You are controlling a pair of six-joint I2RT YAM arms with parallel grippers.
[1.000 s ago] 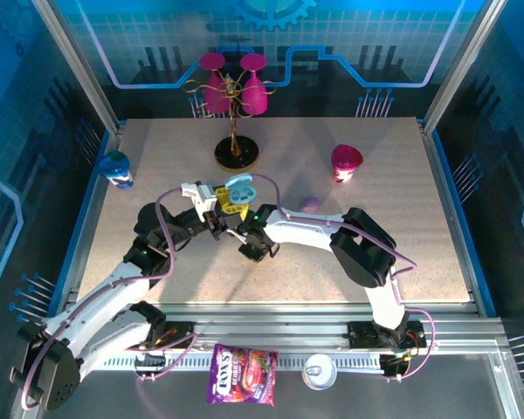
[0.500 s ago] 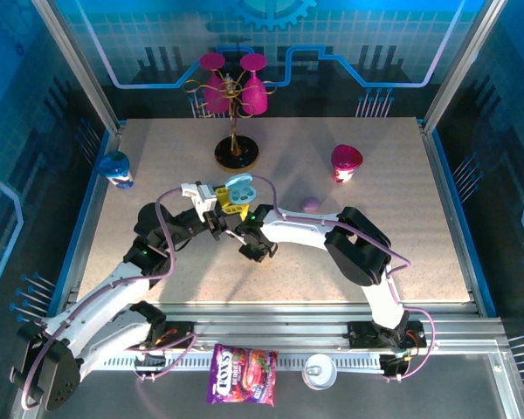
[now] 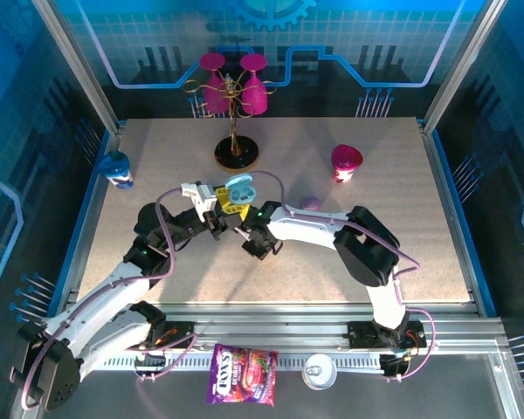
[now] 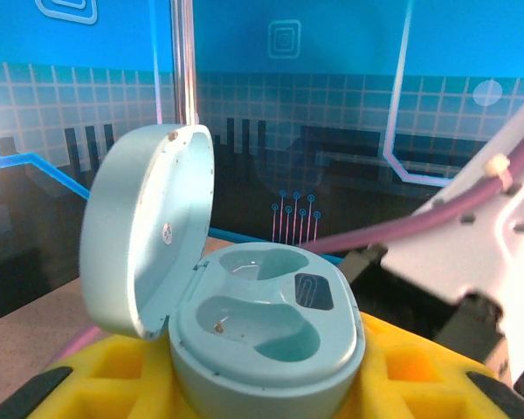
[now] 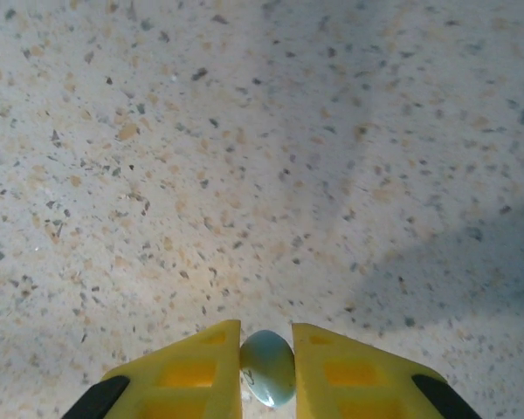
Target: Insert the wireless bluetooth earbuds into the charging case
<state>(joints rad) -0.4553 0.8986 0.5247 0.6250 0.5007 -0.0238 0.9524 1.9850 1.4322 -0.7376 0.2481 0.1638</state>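
Observation:
My left gripper point(image 3: 230, 200) is shut on a light blue charging case point(image 3: 238, 187) and holds it above the table between its yellow fingers point(image 4: 87, 380). The case point(image 4: 271, 340) has its lid point(image 4: 144, 236) swung open to the left, and both sockets are empty. Just to the right and lower, my right gripper point(image 3: 252, 241) points down at the table. It point(image 5: 266, 336) is shut on a small light blue earbud point(image 5: 269, 368), pinched between its yellow pads point(image 5: 201, 371) above bare speckled tabletop.
A pinkish pebble-shaped case point(image 3: 311, 203) lies behind the right forearm. A stand with pink glasses point(image 3: 236, 96) is at the back, a pink cup point(image 3: 346, 162) at the right and a blue cup point(image 3: 116, 168) at the left edge. A candy bag point(image 3: 243, 374) lies by the arm bases.
The right arm's elbow swung a little left and then back to the right; its gripper stayed near the same spot. The left arm and the open case have not moved.

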